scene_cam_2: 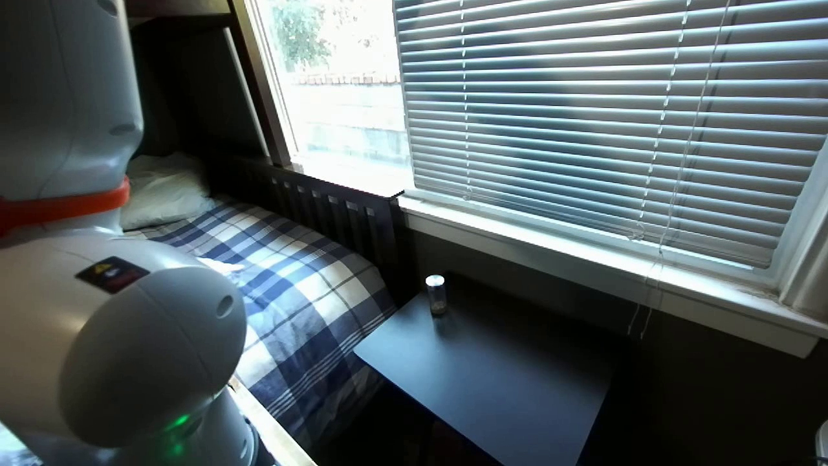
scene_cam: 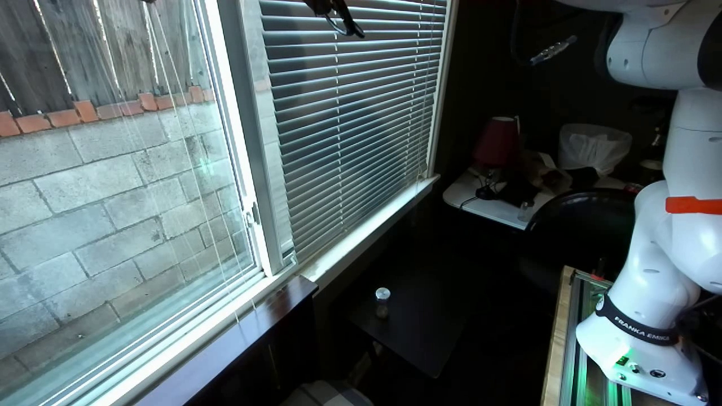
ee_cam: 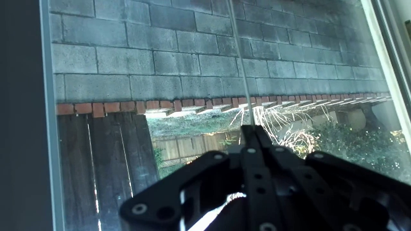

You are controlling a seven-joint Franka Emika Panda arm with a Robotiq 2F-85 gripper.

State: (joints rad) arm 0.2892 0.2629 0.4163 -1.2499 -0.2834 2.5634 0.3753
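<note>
My gripper [ee_cam: 252, 128] shows in the wrist view, whose picture stands upside down. Its black fingertips are together, with a thin pale cord [ee_cam: 240, 57] pinched at their tips. The cord runs from the tips to the top of the picture, in front of the window glass. In an exterior view, thin hanging cords [scene_cam: 194, 169] show before the window pane [scene_cam: 141, 225]. The gripper's body is mostly out of that view; a dark part with a cable loop [scene_cam: 337, 17] shows at the top edge. In the remaining exterior view the gripper is out of view.
Lowered blinds [scene_cam: 361, 113] cover the neighbouring window, also in an exterior view [scene_cam_2: 582, 129]. A dark table [scene_cam_2: 491, 382] holds a silver-lidded shaker [scene_cam_2: 436, 294]. A plaid bed [scene_cam_2: 310, 285] stands beside it. A red lamp [scene_cam: 496, 144] stands on a white table [scene_cam: 462, 192].
</note>
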